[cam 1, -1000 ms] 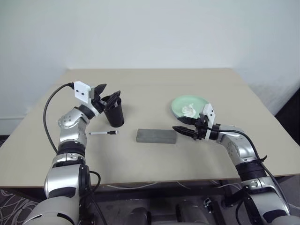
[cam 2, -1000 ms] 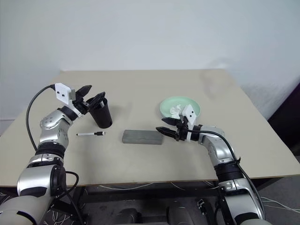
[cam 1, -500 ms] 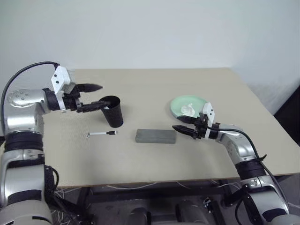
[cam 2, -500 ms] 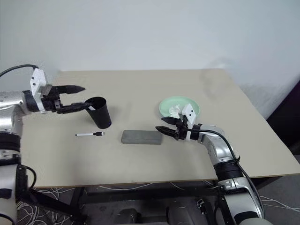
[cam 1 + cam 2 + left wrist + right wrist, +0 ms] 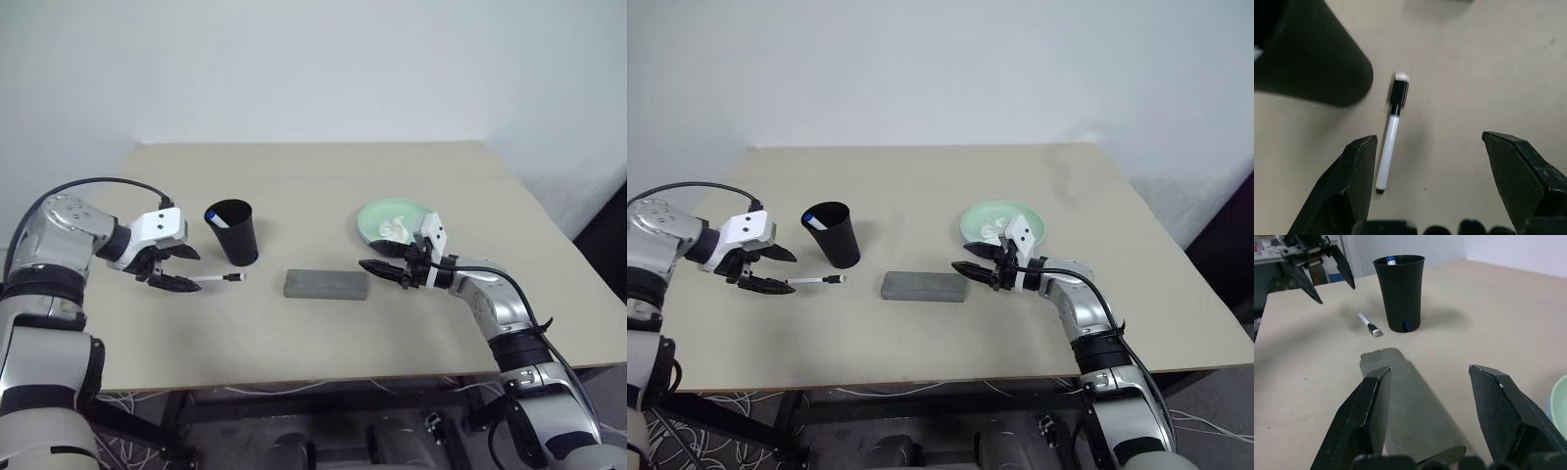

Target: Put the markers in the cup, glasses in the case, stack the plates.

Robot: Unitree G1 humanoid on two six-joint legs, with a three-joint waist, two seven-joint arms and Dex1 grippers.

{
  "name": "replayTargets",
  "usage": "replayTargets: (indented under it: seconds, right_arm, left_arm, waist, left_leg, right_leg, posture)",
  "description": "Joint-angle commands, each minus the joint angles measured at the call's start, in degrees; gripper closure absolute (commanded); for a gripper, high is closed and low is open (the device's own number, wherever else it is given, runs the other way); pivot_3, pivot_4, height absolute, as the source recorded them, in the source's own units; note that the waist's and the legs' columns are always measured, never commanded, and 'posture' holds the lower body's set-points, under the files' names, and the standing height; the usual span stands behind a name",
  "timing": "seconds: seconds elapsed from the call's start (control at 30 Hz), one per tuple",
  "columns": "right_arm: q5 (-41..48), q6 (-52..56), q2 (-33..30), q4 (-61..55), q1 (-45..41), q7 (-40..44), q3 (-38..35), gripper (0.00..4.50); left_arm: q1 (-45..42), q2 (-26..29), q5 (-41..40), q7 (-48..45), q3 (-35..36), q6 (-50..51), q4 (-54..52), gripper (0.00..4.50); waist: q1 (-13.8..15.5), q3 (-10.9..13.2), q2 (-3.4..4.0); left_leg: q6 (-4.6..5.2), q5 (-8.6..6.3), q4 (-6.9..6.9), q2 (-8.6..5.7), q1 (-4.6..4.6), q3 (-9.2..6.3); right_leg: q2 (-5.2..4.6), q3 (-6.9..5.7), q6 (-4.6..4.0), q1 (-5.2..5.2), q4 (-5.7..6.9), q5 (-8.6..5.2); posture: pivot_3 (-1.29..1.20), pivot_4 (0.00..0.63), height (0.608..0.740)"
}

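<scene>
1. Beige table (image 5: 323,323) carries all things; behind it stands a plain white wall.
2. Nearer arm is the left one: the left gripper (image 5: 176,267), fingers spread wide and empty, hangs over the white end of the black-capped marker (image 5: 217,279).
3. This marker lies flat beside the cup (image 5: 232,232), its long axis running from the fingers toward the case (image 5: 326,284).
4. Right gripper (image 5: 382,267) is half open, empty, just beside the case.

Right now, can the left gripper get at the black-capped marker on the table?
Probably yes. The left gripper hangs open just over the black-capped marker, which lies flat on bare table. The cup stands close beside it but not across the way.
</scene>
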Motion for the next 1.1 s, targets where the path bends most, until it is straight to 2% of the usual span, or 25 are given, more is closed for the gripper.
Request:
replayTargets:
  seconds: [0.03,0.43,0.93,1.1]
  right_arm:
    - [0.37,-1.14,-0.03,-1.28,-1.51,0.24,-1.03,1.75]
    - [0.49,-0.66,-0.95,-3.08,-0.16,-0.39,-1.43,1.75]
    - [0.74,0.5,-0.88,-7.03,2.68,-2.18,-1.4,1.75]
    - [0.96,1.4,-1.49,-8.77,3.94,-2.87,-1.94,1.75]
  left_arm:
    - [-3.24,-1.13,3.18,1.7,-1.23,-1.25,4.09,0.89]
    - [-6.51,-6.32,10.44,9.8,-3.43,-3.09,12.26,0.89]
    - [-6.36,-10.46,11.78,11.05,-2.43,4.04,15.69,0.89]
    - [-6.69,-10.31,11.75,6.08,-2.22,4.17,15.74,0.89]
  waist:
    - [0.01,0.0,0.0]
    - [0.09,0.0,-0.02]
    - [0.06,0.0,-0.04]
    - [0.06,0.0,-0.06]
  left_leg:
    - [0.0,0.0,0.0,0.01,0.0,0.01]
    - [0.01,0.0,0.0,0.0,-0.05,0.0]
    - [0.01,0.0,0.03,0.0,-0.01,0.0]
    - [0.01,-0.01,0.03,-0.01,-0.04,0.0]
  right_leg:
    - [0.0,0.01,0.0,0.0,0.0,0.0]
    - [0.01,0.02,0.01,-0.05,0.01,0.01]
    - [0.01,0.01,0.02,-0.01,0.05,0.01]
    - [0.01,0.01,0.03,-0.01,0.01,0.01]
  posture:
    - [0.0,0.0,0.737]
    - [0.0,0.0,0.737]
    - [0.0,0.0,0.737]
    - [0.0,0.0,0.737]
